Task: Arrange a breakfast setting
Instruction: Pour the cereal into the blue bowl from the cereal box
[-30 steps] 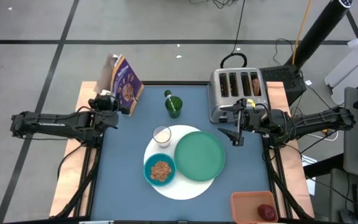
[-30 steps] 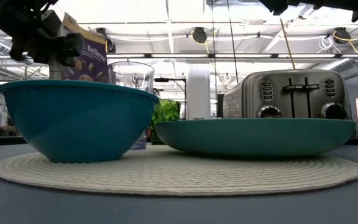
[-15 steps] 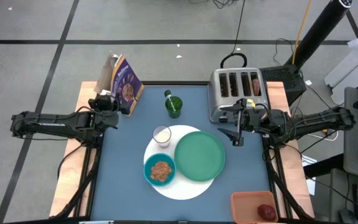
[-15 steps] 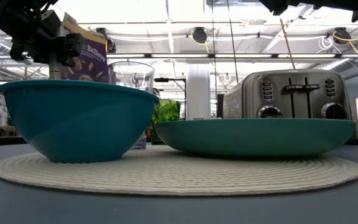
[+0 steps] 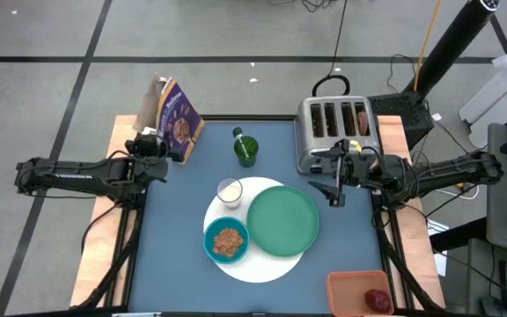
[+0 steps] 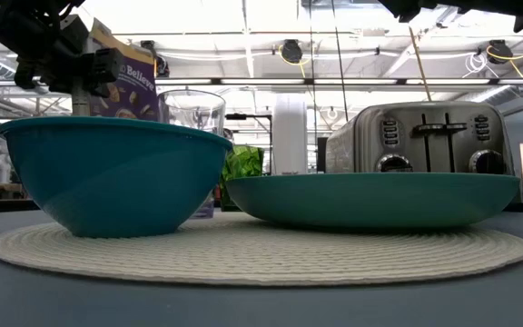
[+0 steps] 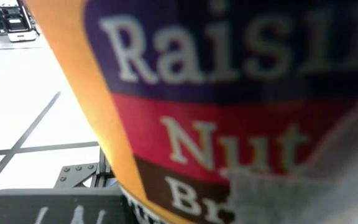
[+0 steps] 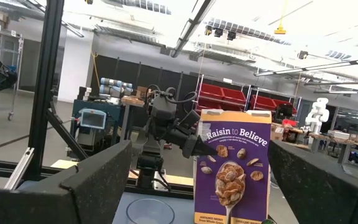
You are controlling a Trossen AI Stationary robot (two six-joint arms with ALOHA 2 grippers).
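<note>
Cereal box (image 5: 179,119) in L tool (image 5: 167,150)

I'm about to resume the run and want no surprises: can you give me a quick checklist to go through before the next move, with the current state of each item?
1. Left gripper shut on the cereal box: ok, per the right wrist view.
2. Cereal box upright, at the table's far left corner: ok.
3. Right gripper open and empty, in front of the toaster: ok.
4. Bowl, glass and plate sit on the mat: ok.
5. Plate bare, ready for food: ok.
6. Spoon located: cannot tell, none visible.
</note>
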